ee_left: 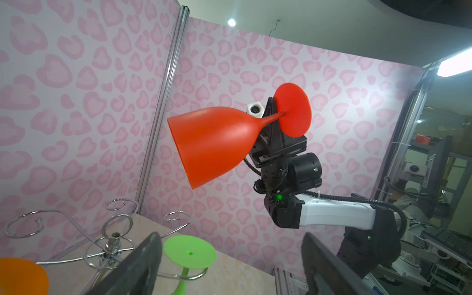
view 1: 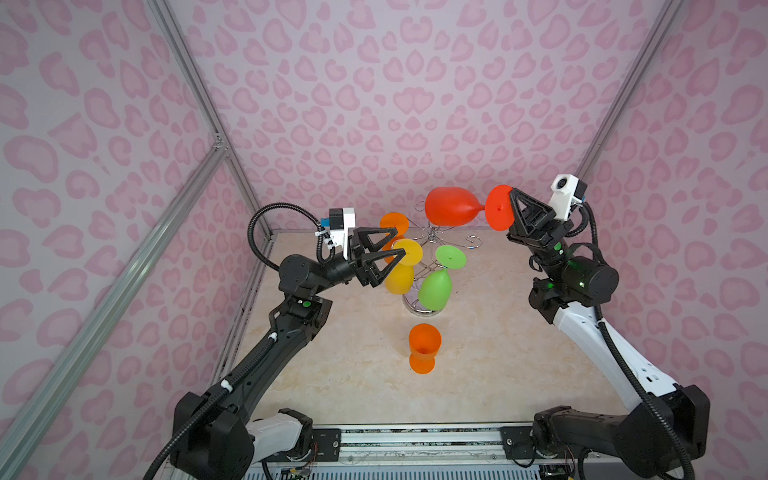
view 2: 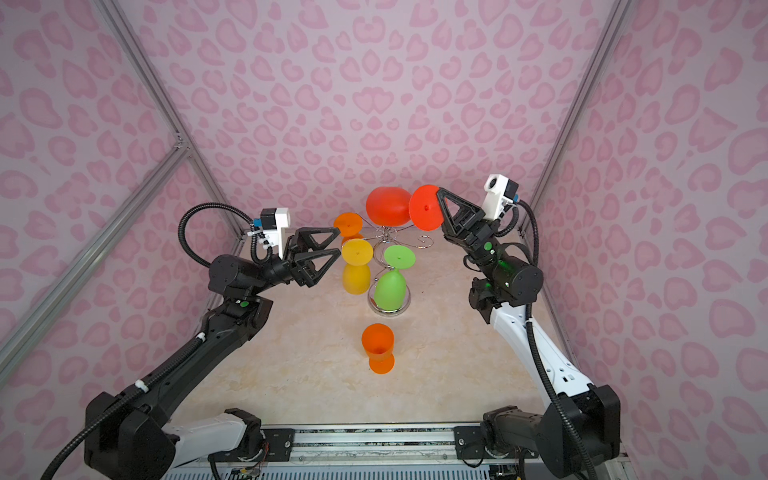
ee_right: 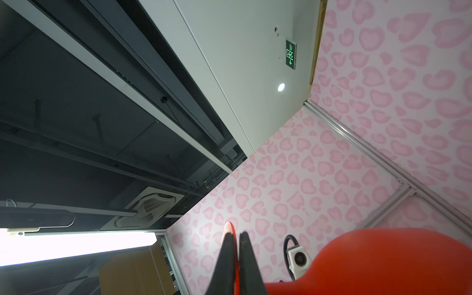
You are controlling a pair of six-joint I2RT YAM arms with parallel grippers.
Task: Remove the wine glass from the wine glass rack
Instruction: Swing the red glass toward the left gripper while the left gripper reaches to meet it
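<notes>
The red wine glass (view 1: pixel 453 206) (view 2: pixel 388 206) (ee_left: pixel 214 143) (ee_right: pixel 383 263) lies sideways in the air above the wine glass rack (view 1: pixel 436 237) (view 2: pixel 386 237) (ee_left: pixel 112 245), clear of its curled chrome arms. My right gripper (view 1: pixel 514 193) (view 2: pixel 440 191) (ee_right: pixel 236 235) is shut on the glass's round foot, which shows as a thin red edge between the fingers. My left gripper (view 1: pixel 400 241) (view 2: pixel 339 240) (ee_left: pixel 231 235) stands open at the rack's left side, level with the hanging glasses' feet, with nothing between its fingers.
A yellow glass (view 1: pixel 400 280) (view 2: pixel 356 278), a green glass (view 1: pixel 434 289) (view 2: pixel 390 291) (ee_left: pixel 190 251) and an orange glass (view 1: pixel 394 224) (view 2: pixel 348 223) hang upside down on the rack. Another orange glass (view 1: pixel 424 343) (view 2: pixel 377 343) stands upright on the marble table (view 1: pixel 498 353) in front of the rack.
</notes>
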